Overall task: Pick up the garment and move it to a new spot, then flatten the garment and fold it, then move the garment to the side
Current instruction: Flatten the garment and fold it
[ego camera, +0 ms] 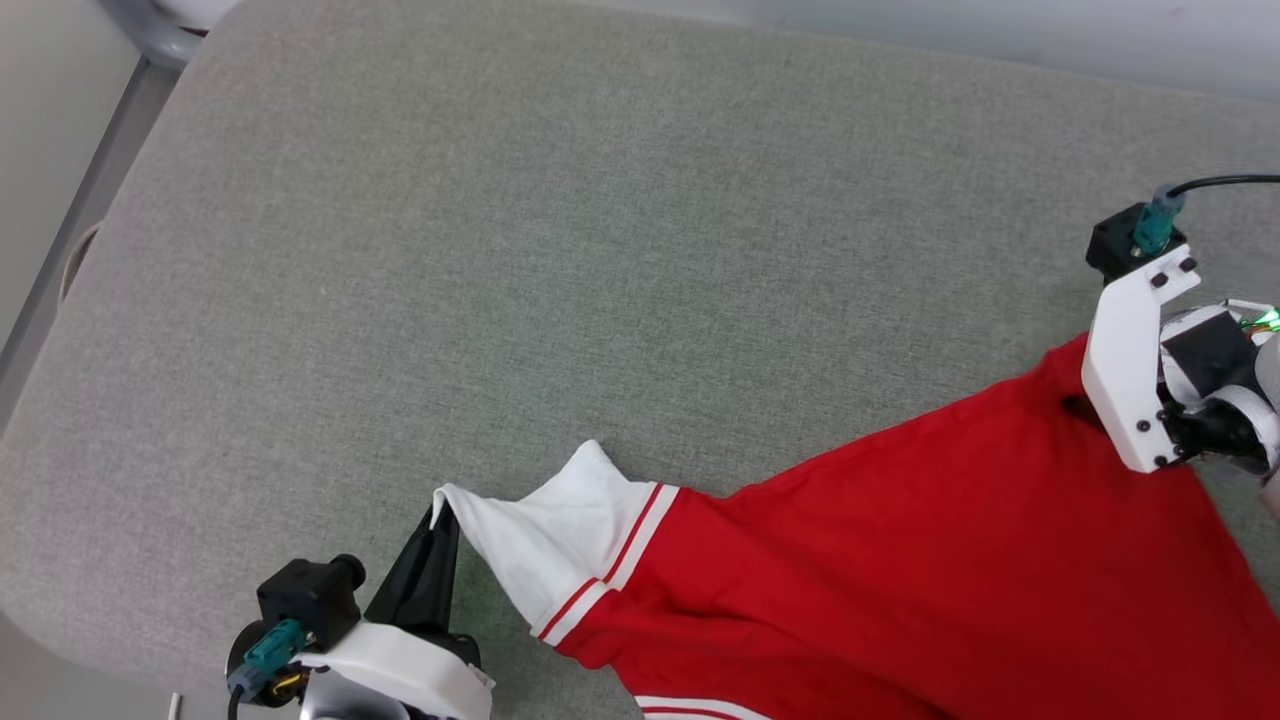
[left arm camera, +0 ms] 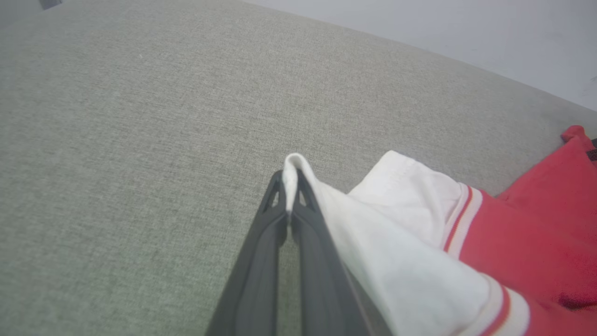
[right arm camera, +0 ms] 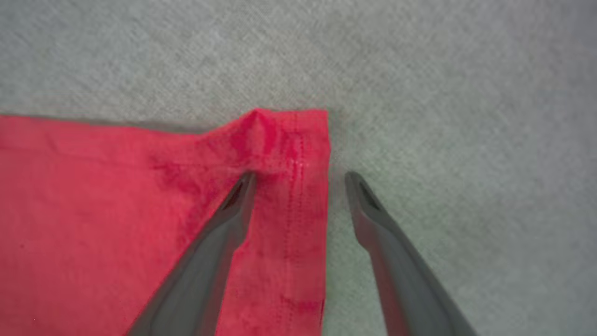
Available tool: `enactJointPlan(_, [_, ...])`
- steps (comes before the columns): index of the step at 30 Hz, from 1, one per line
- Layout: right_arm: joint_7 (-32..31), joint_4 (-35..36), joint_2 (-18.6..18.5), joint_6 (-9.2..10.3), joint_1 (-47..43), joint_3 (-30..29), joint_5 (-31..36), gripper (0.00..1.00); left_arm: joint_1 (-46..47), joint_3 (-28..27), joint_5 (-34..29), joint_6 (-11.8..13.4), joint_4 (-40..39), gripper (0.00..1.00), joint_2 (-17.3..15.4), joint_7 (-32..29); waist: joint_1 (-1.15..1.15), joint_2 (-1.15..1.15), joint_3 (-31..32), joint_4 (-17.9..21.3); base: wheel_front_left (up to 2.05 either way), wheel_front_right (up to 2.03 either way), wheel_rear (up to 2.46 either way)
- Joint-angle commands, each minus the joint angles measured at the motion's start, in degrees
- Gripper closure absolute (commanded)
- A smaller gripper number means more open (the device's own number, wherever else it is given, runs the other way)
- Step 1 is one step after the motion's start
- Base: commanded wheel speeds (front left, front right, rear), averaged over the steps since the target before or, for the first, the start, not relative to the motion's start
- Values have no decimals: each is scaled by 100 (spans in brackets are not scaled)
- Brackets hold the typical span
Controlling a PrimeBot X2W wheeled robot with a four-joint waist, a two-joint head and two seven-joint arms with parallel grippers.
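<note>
The garment (ego camera: 900, 560) lies spread over the near right part of the grey padded surface (ego camera: 500, 250), red cloth pulled into a long slant that runs from the robot's left hand side towards its right. At the left end, the left gripper (left arm camera: 289, 179) has its fingers shut tight on the tip of the white sleeve (ego camera: 545, 545). A small fold of white cloth pokes out above the fingertips, and the sleeve is drawn out to a point, with its red-and-white striped band just behind it. At the far right, the right gripper (right arm camera: 299, 177) stands with its fingers spread wide over a stitched corner of the red hem (right arm camera: 291, 140). One fingertip (right arm camera: 245, 182) rests on the red cloth, where it wrinkles a little, and the other sits past the edge, over the bare grey surface, so nothing is pinched between them. The rest of the surface beyond the garment is plain grey weave.
</note>
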State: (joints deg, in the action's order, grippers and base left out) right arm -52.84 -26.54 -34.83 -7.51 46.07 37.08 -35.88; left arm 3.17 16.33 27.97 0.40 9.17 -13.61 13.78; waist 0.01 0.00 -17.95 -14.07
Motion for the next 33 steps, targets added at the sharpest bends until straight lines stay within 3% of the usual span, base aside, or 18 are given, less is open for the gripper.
enactJointPlan(1, [119, -212, 87, 5, 73, 81, -35, 0, 112, 13, -22, -28, 11, 100, 36, 33, -1, 0, -86, -69, 0, 0, 0])
enactJointPlan(9, [352, -1029, 185, 2, -187, 1013, -315, 0, 193, 37, -48, -44, 90, 100, 72, 72, -1, 0, -141, -97, 0, 0, 0])
enactJointPlan(10, [398, -1068, 190, 2, -162, 1084, -355, 62, 173, 24, -44, -35, 97, 100, 66, 78, -1, 0, -123, -78, 0, 0, 0])
enactJointPlan(11, [455, -1088, 189, 2, -117, 1136, -411, 100, 151, 17, -40, -26, 102, 100, 61, 84, -1, 0, -107, -58, 0, 0, 0])
enactJointPlan(21, [1789, -772, -63, 7, 389, 1300, -936, 100, -82, -38, -2, 33, 117, 100, -76, 65, -1, 0, 330, 224, 0, 0, 0])
enactJointPlan(28, [3104, -210, -407, 7, 22, 1141, -1164, 100, -295, -104, 1, 120, -73, 100, -249, -11, -1, 0, 754, 553, 0, 0, 0])
enactJointPlan(33, [3940, 171, -597, 7, -446, 705, -1187, 100, -421, -136, -53, 207, -328, 100, -376, -46, -1, 0, 1010, 756, 0, 0, 0])
